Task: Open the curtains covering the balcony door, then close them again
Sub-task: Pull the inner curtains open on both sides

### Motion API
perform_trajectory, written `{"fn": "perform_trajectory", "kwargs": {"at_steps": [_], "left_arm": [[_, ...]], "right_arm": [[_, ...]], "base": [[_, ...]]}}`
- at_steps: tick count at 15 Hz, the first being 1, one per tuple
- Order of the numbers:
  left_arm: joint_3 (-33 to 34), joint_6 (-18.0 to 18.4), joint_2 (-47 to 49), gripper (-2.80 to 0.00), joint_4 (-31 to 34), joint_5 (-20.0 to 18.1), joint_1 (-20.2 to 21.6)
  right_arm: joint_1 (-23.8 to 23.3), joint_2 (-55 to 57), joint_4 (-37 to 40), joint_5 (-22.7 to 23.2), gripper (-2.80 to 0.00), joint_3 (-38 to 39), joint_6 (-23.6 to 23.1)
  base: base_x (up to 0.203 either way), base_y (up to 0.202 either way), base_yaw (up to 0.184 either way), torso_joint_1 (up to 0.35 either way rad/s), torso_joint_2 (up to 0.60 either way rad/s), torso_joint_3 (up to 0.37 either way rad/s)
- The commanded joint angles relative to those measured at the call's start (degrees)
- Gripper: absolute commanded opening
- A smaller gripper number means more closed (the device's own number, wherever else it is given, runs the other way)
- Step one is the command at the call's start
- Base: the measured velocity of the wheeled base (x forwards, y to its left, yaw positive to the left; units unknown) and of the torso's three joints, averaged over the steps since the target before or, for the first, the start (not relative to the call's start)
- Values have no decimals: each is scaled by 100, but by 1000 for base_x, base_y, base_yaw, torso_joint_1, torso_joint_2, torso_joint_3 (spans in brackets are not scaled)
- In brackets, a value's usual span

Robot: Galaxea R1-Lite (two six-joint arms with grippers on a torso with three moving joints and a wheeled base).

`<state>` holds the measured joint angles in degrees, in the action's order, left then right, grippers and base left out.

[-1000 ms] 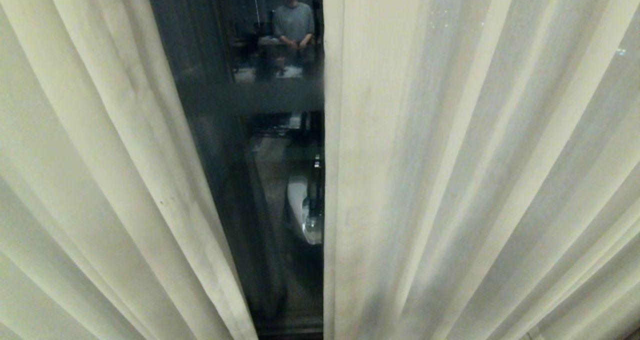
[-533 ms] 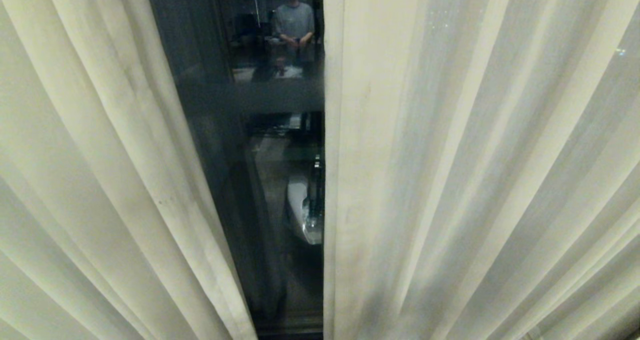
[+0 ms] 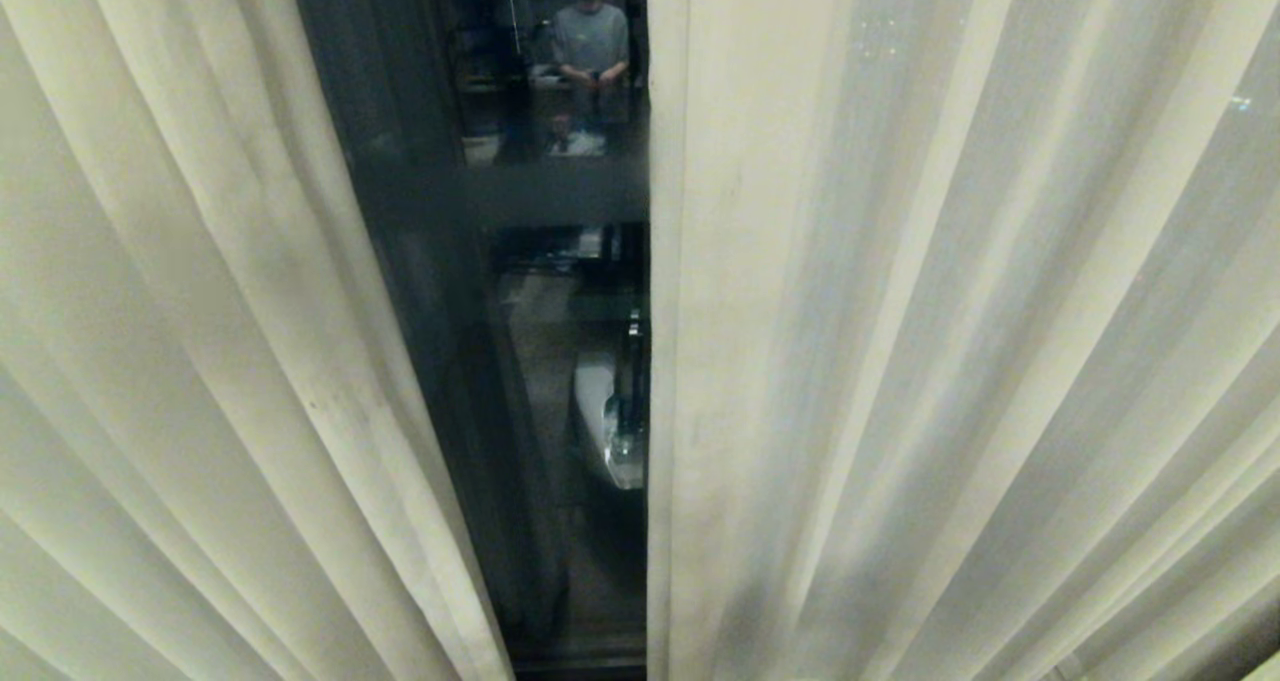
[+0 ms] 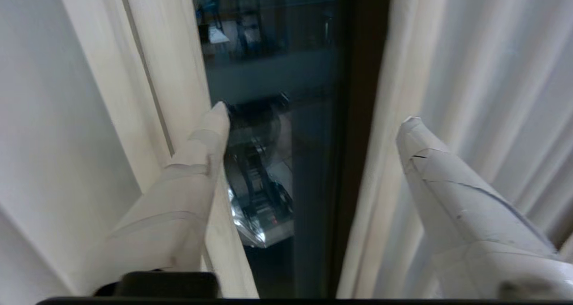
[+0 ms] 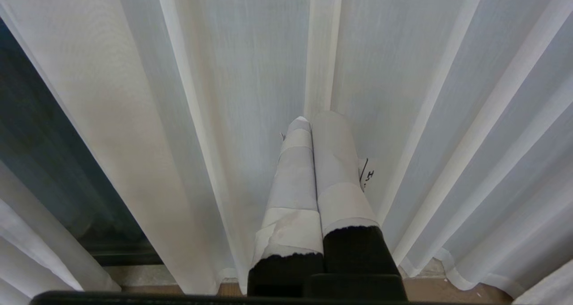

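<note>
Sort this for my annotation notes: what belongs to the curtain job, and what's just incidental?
Job:
- cream pleated fabric curtains
- dark-framed glass balcony door
- left claw, open at the gap between the panels

Incidental:
- person reflected in the glass
- right claw, shut, idle by a panel

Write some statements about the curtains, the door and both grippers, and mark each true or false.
1. The two curtains meet with no gap. False: a strip of the balcony door shows between them.
2. The left gripper is open, one finger before each panel's edge. True.
3. The right gripper grips a fold of curtain. False: its fingers are shut together, with no cloth between them.
4. A person is mirrored in the glass. True.
5. Both arms show in the head view. False: neither does.
</note>
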<state>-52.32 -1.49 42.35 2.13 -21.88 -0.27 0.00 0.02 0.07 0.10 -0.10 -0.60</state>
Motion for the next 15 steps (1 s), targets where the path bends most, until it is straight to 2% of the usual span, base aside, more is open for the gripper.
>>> {"fn": "perform_trajectory", "kwargs": {"at_steps": [1, 8, 15], "left_arm": [[-305, 4, 830, 0, -100, 11, 0], [-1088, 17, 2111, 0, -865, 476, -6], [-1628, 58, 2969, 0, -950, 835, -8]], "right_arm": [[0, 6, 1, -1, -280, 1, -2], [0, 6, 1, -1, -280, 1, -2], [0, 6, 0, 7, -280, 1, -2]], "base": [[0, 0, 0, 0, 0, 0], [0, 0, 0, 0, 0, 0], [0, 0, 0, 0, 0, 0]]}}
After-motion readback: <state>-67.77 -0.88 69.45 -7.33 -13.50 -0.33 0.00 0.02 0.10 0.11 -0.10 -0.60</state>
